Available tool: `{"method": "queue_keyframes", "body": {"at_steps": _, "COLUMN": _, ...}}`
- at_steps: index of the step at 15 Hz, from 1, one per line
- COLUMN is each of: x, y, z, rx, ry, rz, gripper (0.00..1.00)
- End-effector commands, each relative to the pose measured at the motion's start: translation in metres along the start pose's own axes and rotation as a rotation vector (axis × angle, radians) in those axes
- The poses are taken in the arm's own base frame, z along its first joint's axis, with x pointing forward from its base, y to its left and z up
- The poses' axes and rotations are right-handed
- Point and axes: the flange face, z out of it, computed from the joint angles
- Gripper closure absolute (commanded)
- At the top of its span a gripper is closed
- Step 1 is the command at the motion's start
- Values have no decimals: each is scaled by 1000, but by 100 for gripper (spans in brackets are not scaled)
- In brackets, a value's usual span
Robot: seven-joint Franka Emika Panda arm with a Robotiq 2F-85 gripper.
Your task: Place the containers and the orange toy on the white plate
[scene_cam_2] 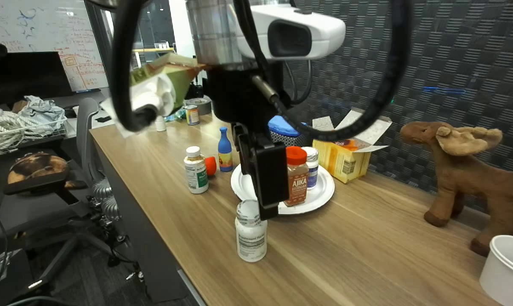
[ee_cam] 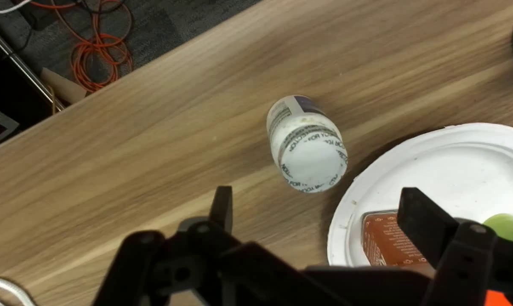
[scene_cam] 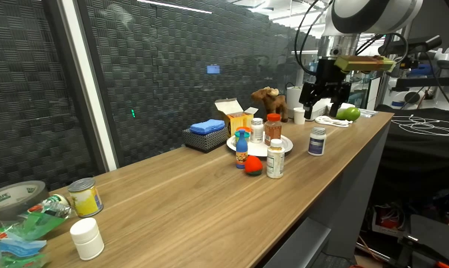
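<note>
The round white plate (scene_cam: 260,150) holds a white bottle (scene_cam: 257,131), a red-capped spice jar (scene_cam: 273,131) and, at its edge, a teal cup (scene_cam: 237,136) with an orange rim. A white bottle with a bluish label (scene_cam: 317,142) stands upright on the table beside the plate; it also shows in the wrist view (ee_cam: 305,144). A white bottle with a green label (scene_cam_2: 195,172) and the red-orange toy (scene_cam: 253,165) stand on the table at the plate's other side. My gripper (ee_cam: 316,197) is open and empty above the table, near the bluish-label bottle.
A blue squeeze bottle (scene_cam: 241,150) stands by the toy. Behind the plate are a yellow box (scene_cam_2: 346,159), a dark box with a blue cloth (scene_cam: 206,136) and a moose toy (scene_cam_2: 465,170). A white tub (scene_cam_2: 507,267) and a white cable (scene_cam: 333,121) lie farther along.
</note>
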Motion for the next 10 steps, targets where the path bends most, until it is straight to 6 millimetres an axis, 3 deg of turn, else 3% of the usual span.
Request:
{"method": "queue_keyframes", "body": {"at_steps": 1, "x": 0, "y": -1, "z": 5, "rx": 6, "ry": -20, "rz": -15, "gripper": 0}}
{"method": "queue_keyframes", "body": {"at_steps": 10, "x": 2, "y": -10, "z": 28, "rx": 4, "ry": -78, "rz": -50, "gripper": 0}}
